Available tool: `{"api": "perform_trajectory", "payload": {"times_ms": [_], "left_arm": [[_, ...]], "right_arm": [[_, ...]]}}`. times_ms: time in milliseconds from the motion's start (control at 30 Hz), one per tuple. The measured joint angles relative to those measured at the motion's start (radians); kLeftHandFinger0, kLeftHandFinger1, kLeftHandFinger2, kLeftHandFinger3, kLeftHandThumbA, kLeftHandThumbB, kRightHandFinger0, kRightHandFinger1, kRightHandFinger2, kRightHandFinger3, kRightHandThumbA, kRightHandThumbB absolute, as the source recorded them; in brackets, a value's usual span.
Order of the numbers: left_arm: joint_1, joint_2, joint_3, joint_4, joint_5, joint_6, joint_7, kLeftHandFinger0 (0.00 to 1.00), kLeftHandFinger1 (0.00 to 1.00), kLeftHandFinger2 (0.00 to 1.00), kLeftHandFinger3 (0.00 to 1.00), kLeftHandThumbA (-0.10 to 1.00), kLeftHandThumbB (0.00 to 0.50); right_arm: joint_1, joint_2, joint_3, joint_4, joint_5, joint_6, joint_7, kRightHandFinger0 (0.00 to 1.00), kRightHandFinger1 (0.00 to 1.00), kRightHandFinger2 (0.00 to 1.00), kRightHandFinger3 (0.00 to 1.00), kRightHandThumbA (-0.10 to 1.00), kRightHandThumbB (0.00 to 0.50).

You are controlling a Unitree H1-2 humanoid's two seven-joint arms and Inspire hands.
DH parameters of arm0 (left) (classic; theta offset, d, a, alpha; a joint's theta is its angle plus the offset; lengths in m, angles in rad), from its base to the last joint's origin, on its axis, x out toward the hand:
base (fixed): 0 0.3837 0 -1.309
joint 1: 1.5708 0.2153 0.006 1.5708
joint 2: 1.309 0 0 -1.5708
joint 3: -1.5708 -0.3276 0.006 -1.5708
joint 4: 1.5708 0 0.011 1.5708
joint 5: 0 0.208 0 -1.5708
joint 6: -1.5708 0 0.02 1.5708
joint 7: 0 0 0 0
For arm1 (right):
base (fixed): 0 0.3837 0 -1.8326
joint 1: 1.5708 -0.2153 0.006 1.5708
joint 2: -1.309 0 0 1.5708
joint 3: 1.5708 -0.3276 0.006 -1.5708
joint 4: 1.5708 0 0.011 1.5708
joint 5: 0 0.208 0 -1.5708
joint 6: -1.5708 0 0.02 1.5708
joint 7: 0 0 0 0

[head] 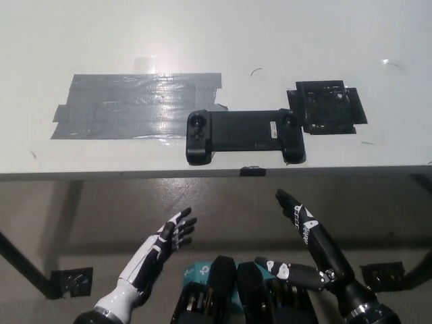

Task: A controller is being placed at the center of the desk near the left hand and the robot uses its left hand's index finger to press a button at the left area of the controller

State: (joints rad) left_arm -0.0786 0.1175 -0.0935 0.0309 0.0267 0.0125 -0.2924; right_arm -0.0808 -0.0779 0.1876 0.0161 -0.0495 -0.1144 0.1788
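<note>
Left hand [165, 239], right hand [307, 236]; both open

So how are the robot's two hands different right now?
The left hand is white with black parts; the right hand is mostly black. The left hand's fingers are spread apart like a fan; the right hand's fingers point up toward the desk edge. Both are open, hold nothing, and hang below the desk, away from the controller.
</note>
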Motion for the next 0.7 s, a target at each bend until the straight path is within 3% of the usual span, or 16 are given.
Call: {"api": "perform_trajectory", "payload": {"times_ms": [500, 700], "left_arm": [[0.007, -0.001, -0.001, 0.043, 0.173, -0.237, 0.149, 1.0, 1.0, 1.0, 1.0, 1.0, 0.212], [0.006, -0.001, -0.001, 0.047, 0.205, -0.286, 0.179, 1.0, 1.0, 1.0, 1.0, 1.0, 0.22]], "right_arm": [[0.004, 0.002, 0.0, 0.001, 0.0, -0.007, -0.002, 1.0, 1.0, 1.0, 1.0, 0.83, 0.256], [0.004, 0.002, -0.001, 0.0, 0.0, -0.011, -0.002, 1.0, 1.0, 1.0, 1.0, 0.82, 0.263]]}}
